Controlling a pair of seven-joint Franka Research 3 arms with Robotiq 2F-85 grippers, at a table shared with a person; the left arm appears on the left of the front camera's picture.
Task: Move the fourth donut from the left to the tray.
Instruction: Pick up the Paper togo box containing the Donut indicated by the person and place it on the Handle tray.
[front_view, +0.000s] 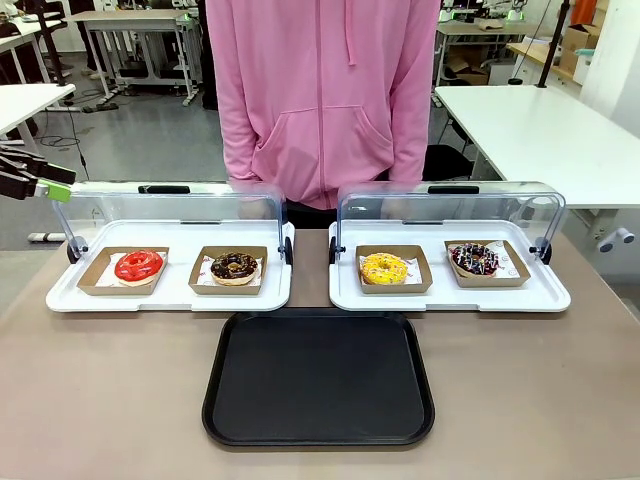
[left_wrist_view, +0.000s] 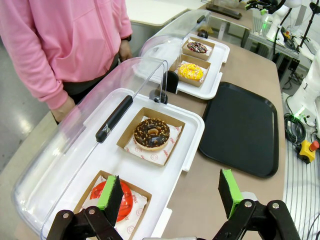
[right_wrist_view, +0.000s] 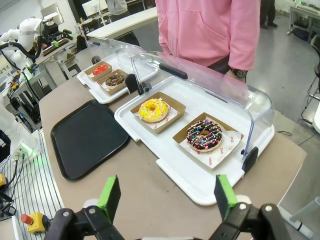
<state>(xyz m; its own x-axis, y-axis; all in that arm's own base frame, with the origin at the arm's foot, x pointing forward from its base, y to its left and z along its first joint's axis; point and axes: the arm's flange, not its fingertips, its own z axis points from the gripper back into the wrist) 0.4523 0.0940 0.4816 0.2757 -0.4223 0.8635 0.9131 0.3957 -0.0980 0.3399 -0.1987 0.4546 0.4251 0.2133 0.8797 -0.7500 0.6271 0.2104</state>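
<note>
The fourth donut (front_view: 474, 259) has dark chocolate icing, white drizzle and pink-red sprinkles. It lies in a brown cardboard holder at the right end of the right white tray (front_view: 450, 301). The black tray (front_view: 318, 378) lies bare at the table's near middle. My left gripper (front_view: 40, 185) hovers off the table's far left. In the left wrist view the left gripper (left_wrist_view: 170, 192) is open, with the fourth donut (left_wrist_view: 197, 47) far off. My right gripper (right_wrist_view: 166, 192) is open above the table's right end, a little short of the fourth donut (right_wrist_view: 204, 135). The black tray (right_wrist_view: 87, 137) lies to the left in this view.
Both white trays have clear lids (front_view: 450, 210) tipped up at the back. The left white tray (front_view: 170, 298) holds a red donut (front_view: 138, 265) and a chocolate donut with golden crumbs (front_view: 234, 266). A yellow donut (front_view: 384, 268) sits left of the fourth. A person in a pink hoodie (front_view: 320, 100) stands at the far side.
</note>
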